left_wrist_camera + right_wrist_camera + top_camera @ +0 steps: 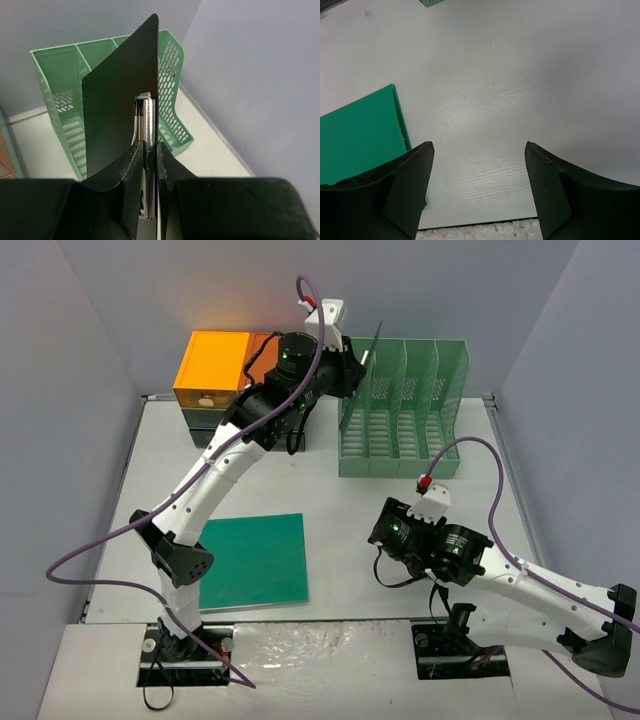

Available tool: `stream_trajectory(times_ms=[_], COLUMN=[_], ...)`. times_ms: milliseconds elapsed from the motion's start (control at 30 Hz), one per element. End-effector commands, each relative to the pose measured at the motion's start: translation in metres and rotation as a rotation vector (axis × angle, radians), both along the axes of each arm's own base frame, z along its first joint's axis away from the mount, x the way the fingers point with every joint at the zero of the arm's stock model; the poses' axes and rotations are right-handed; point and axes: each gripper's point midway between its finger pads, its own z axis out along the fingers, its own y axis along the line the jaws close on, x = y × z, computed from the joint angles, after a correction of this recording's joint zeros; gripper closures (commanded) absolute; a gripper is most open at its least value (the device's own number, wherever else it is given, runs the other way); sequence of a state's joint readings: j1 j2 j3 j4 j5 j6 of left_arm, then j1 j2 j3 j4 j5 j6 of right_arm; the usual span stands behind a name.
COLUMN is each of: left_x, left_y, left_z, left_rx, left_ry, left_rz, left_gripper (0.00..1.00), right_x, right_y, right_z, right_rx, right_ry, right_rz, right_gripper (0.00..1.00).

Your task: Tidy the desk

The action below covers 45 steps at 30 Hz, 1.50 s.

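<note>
My left gripper (148, 145) is shut on a black clipboard (117, 110), pinching it at its metal clip (145, 115). The board stands on edge, upright, above the left end of the green slotted file rack (60, 85). From above, the left gripper (345, 370) is at the rack's (400, 410) left slot, and the clipboard (372, 343) shows as a thin dark edge. A flat green folder (255, 560) lies on the white desk (330, 500). Over the desk (495, 90), just right of the folder (360, 135), my right gripper (479, 147) hangs open and empty.
An orange-topped drawer unit (212, 365) stands at the back left, beside the rack. Grey-lilac walls enclose the desk on three sides. The right gripper (382, 545) is low near the front edge, right of centre. Purple cables loop from both arms.
</note>
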State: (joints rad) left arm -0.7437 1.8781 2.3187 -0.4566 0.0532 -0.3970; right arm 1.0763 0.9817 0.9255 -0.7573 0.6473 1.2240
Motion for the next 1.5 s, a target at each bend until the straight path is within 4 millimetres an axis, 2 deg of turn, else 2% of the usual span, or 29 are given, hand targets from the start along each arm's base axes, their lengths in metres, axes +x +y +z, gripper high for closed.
stream_trajectory(times_ms=[0, 233, 667, 800, 933, 1033, 1100, 1233, 1467], left_x=[0.007, 0.02, 0.034, 0.047, 0.053, 0.058, 0.062, 0.077, 0.1], left_y=[0.0, -0.008, 0.0, -0.006, -0.012, -0.014, -0.014, -0.012, -0.016], left_z=[0.066, 0.046, -0.008, -0.025, -0.032, -0.035, -0.038, -0.048, -0.067], left_rx=[-0.224, -0.257, -0.237, -0.2, -0.18, -0.171, -0.161, -0.139, -0.067], left_ry=[-0.16, -0.142, -0.099, -0.091, -0.093, -0.099, -0.104, -0.1, -0.12], left_rz=[0.019, 0.041, 0.131, 0.146, 0.14, 0.142, 0.144, 0.154, 0.155], left_gripper=[1.0, 1.0, 1.0, 1.0, 1.0, 0.7, 0.57, 0.54, 0.55], right_x=[0.001, -0.002, -0.008, -0.009, -0.01, -0.011, -0.012, -0.013, -0.014], right_y=[0.001, 0.001, 0.0, 0.0, 0.0, -0.001, -0.002, -0.002, 0.0], right_z=[0.015, 0.012, 0.001, 0.001, 0.001, 0.001, 0.001, 0.0, 0.004], right_rx=[0.006, -0.015, -0.024, -0.026, -0.016, -0.011, -0.008, -0.007, -0.009], right_ry=[-0.016, 0.003, 0.035, 0.035, 0.034, 0.033, 0.033, 0.035, 0.035], right_rz=[-0.001, 0.016, 0.022, 0.029, 0.032, 0.032, 0.032, 0.034, 0.05], right_gripper=[0.3, 0.3, 0.3, 0.3, 0.3, 0.3, 0.3, 0.3, 0.3])
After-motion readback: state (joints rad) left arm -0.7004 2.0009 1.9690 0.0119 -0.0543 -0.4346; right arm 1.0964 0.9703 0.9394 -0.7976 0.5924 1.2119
